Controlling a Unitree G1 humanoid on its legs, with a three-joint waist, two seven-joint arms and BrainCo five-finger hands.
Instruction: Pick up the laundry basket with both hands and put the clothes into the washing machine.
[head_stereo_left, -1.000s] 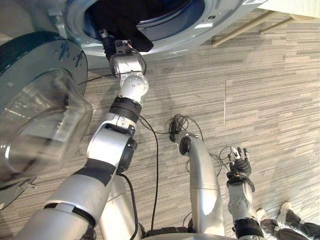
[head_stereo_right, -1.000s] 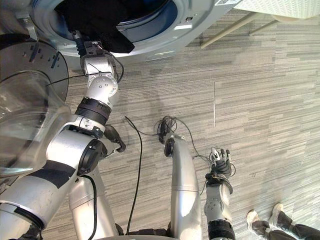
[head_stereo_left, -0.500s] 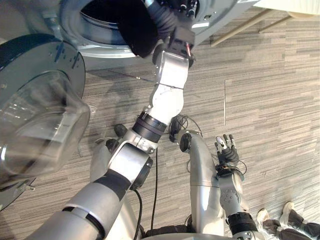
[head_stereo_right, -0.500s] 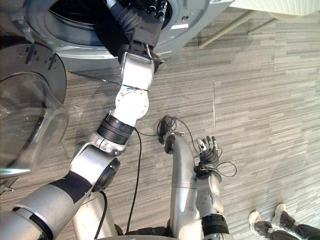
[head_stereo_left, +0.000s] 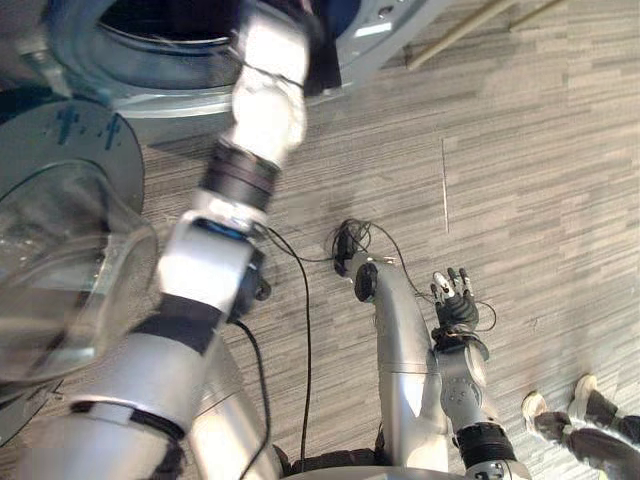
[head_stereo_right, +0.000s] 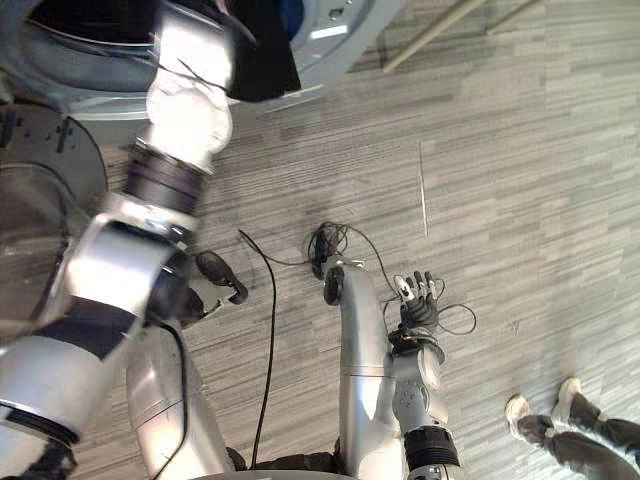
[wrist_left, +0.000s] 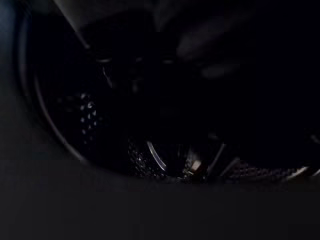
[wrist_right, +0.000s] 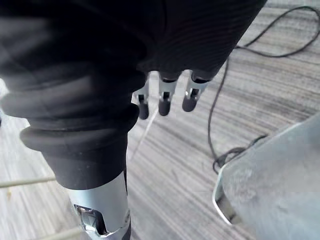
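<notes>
Left hand: reached into the washing machine (head_stereo_left: 380, 30) drum, grip cannot be told. Right hand (head_stereo_left: 455, 300): spread, idle above floor (head_stereo_left: 540, 180). Dark garment (head_stereo_right: 262, 60): draped over drum rim, partly outside. Advised: push deep, clear rim before release.

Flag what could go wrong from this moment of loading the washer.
The dark cloth hangs over the rim of the washing machine beside the left arm. It may slide out onto the floor, or be dragged out when that arm withdraws. The open door stands close beside the same arm, so the elbow could knock it. The right hand hangs open low over the floor, too far off to catch a falling garment.
</notes>
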